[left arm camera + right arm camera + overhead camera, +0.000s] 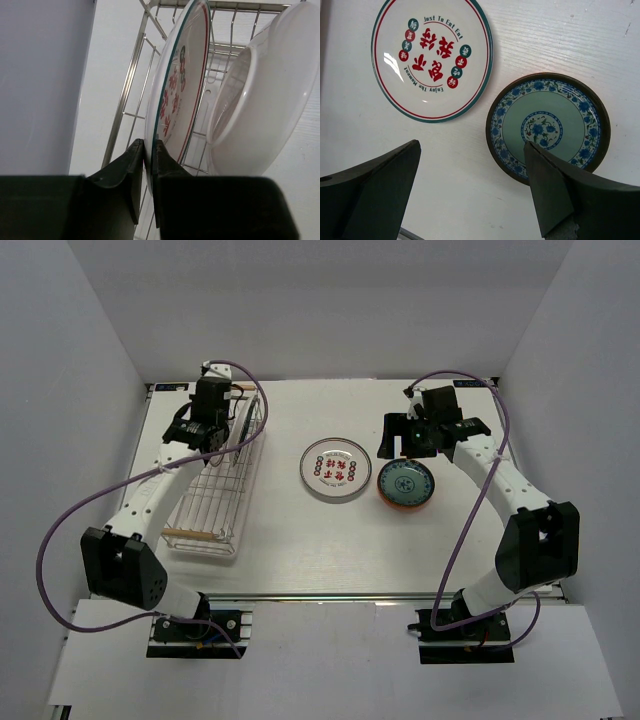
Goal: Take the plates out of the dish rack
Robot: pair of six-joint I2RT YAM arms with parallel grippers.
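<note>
White round green-red-rimmed plate [180, 90], upright in the silver wire dish rack [132, 70], is clamped edge-on between left gripper [148, 145] fingers. White dish [270, 85] just beside the fingers could be clipped by a tilted lift. Right gripper [472, 147] fingers are spread.

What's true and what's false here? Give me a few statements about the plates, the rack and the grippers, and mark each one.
1. The left gripper is shut on the rim of a patterned plate standing in the dish rack. True.
2. A white plate and a blue-green plate lie flat outside the rack. True.
3. The right gripper holds the blue-green plate. False: it is open and holds nothing.
4. The dish rack is on the robot's right. False: it is on the left, under the left arm.
</note>
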